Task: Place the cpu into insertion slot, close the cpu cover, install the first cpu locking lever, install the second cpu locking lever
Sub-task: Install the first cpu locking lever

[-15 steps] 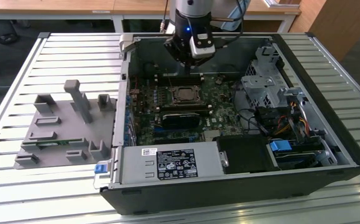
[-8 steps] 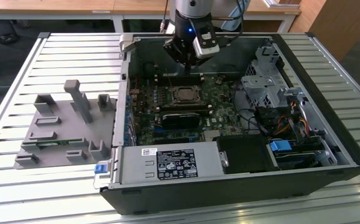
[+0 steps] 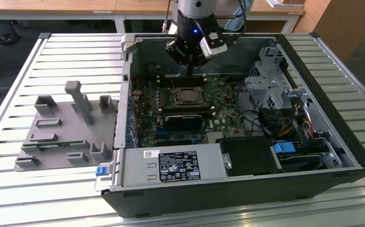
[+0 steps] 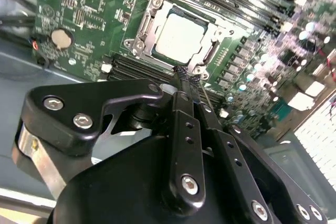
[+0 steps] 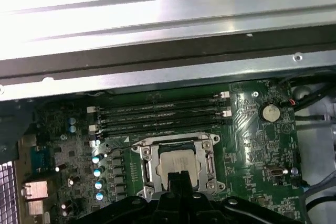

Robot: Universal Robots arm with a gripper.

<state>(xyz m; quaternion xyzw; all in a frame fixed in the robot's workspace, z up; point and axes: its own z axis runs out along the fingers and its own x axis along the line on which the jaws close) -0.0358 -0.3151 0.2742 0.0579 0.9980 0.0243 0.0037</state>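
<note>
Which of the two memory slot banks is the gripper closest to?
The bank above the insertion slot in the exterior view: the gripper hangs right over it, while the other bank lies past the slot.

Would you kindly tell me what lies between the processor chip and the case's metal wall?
In the first wrist view, a bank of long black memory slots lies between the chip and the case wall.

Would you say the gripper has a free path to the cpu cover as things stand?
Probably yes: in the second wrist view the gripper hangs close beside the cpu cover, with nothing between them, and the case is open above.
</note>
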